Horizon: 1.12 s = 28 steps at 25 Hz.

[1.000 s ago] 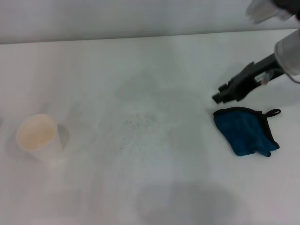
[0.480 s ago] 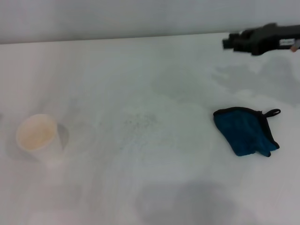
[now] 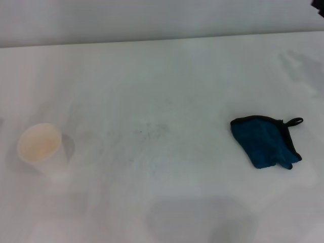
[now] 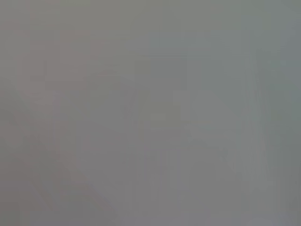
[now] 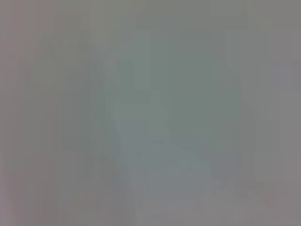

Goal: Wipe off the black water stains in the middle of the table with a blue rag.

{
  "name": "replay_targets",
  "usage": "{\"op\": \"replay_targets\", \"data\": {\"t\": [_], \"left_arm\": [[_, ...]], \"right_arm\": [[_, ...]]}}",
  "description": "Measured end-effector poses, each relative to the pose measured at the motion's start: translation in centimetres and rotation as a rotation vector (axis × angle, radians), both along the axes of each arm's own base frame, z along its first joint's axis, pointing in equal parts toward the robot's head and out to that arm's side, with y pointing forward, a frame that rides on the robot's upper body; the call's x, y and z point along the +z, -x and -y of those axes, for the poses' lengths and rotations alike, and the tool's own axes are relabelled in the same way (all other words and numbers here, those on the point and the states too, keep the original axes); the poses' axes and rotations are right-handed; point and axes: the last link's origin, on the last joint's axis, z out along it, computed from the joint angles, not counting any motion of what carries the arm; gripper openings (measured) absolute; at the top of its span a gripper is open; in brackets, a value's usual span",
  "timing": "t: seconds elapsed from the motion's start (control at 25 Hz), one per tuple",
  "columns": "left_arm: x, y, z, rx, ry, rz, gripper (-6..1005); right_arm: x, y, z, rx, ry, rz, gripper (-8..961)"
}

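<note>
The blue rag (image 3: 264, 142) lies crumpled on the right side of the white table (image 3: 202, 76), its black loop pointing right. Of the black water stains (image 3: 147, 130), only faint dark specks show in the middle of the table, well left of the rag. My right gripper (image 3: 320, 2) shows as only a dark sliver at the top right corner of the head view, far above and behind the rag. The left gripper is out of view. Both wrist views show only flat grey.
A white paper cup (image 3: 39, 144) stands upright near the left side of the table. The table's far edge (image 3: 152, 40) runs across the top of the head view.
My right gripper has risen from just above the rag and pulled away up and to the right, almost leaving the head view. The rag and the cup have not moved.
</note>
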Motion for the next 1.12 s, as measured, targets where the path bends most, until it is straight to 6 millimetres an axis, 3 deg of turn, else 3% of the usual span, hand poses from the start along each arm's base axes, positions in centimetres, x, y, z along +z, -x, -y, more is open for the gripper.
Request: {"op": "replay_targets", "data": {"t": [0.2, 0.44, 0.88, 1.12], "left_arm": [[0.3, 0.1, -0.5, 0.009, -0.003, -0.010, 883], [0.8, 0.2, -0.8, 0.019, -0.031, -0.010, 883], [0.7, 0.9, -1.6, 0.085, -0.028, 0.016, 884], [-0.3, 1.7, -1.6, 0.145, 0.034, 0.031, 884]], "right_arm": [[-1.3, -2.2, 0.9, -0.076, -0.098, 0.007, 446], [-3.1, -3.5, 2.0, -0.117, -0.211, 0.073, 464], [-4.5, -4.1, 3.0, -0.152, -0.328, 0.198, 868], [-4.4, -4.4, 3.4, -0.168, -0.366, 0.224, 871]]}}
